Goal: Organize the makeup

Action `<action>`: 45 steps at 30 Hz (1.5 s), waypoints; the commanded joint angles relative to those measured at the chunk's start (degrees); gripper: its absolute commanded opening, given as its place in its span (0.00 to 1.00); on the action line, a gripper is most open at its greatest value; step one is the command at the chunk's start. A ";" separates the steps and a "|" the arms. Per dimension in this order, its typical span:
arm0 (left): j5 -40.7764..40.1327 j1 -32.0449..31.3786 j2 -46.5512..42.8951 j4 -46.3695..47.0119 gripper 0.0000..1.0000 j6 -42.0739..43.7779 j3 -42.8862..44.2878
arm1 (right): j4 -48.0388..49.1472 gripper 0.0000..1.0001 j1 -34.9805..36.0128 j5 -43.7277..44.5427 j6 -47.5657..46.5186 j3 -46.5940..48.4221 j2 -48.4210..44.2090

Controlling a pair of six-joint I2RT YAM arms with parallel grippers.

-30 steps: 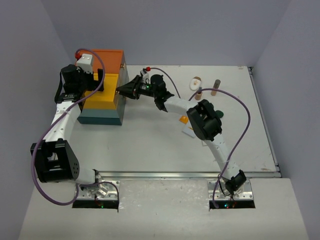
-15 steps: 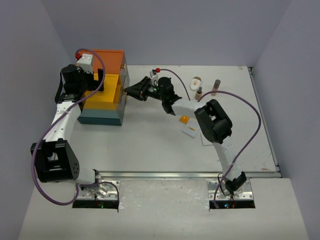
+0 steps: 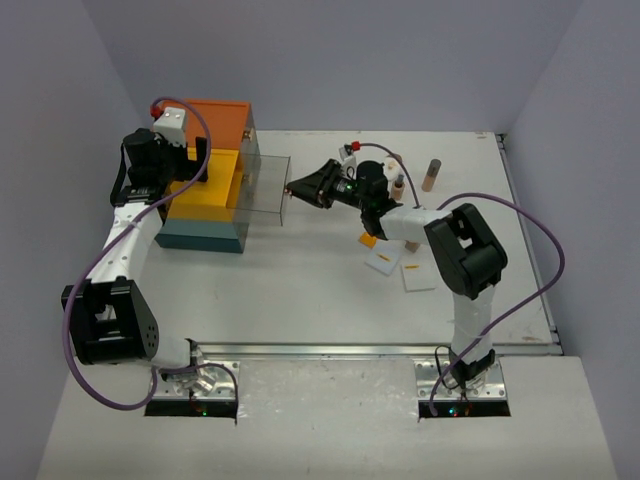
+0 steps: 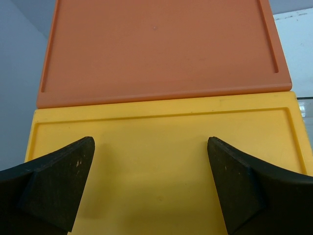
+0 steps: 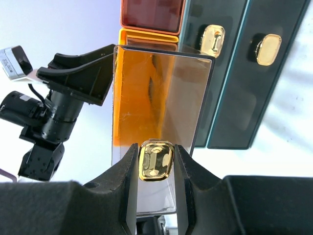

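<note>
Pale lavender walls [image 3: 330, 60] around white table [image 3: 300, 290]

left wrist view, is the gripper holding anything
No, the left gripper stands open, its fingers wide apart over the box's yellow top with nothing between them.

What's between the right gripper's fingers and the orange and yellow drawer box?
The clear drawer, slid out of the drawer box, spans that stretch; the right gripper pinches its gold knob. The top and right wrist views show it.
</note>
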 commanded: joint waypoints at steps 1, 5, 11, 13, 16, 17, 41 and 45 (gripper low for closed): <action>-2.01 0.48 1.10 -4.80 1.00 2.17 -1.98 | 1.13 0.03 -1.07 -3.64 -4.08 -2.62 -3.45; -1.71 0.48 1.21 -4.77 1.00 2.13 -1.97 | -3.02 0.53 -1.18 -4.63 -8.68 -1.62 -5.24; -0.50 0.48 1.05 -5.60 1.00 2.09 -1.50 | -22.34 0.66 -1.95 1.52 -25.82 -2.50 -15.60; 0.01 0.48 1.05 -5.70 1.00 2.13 -1.35 | -30.67 0.69 -1.95 7.18 -36.18 -1.42 -20.33; 0.24 0.48 0.96 -5.81 1.00 2.18 -1.14 | -42.34 0.70 -1.95 13.48 -44.42 -1.34 -25.89; 0.51 0.48 0.90 -5.88 1.00 2.22 -1.14 | -44.10 0.72 -1.99 16.44 -47.30 -2.19 -28.52; 4.23 0.43 -9.07 -11.42 1.00 5.00 -0.60 | -57.81 0.88 -4.68 36.18 -58.53 -7.35 -34.64; 4.79 0.48 -10.52 -12.29 1.00 5.23 -0.49 | -57.99 0.90 -4.68 37.77 -58.10 -7.47 -34.31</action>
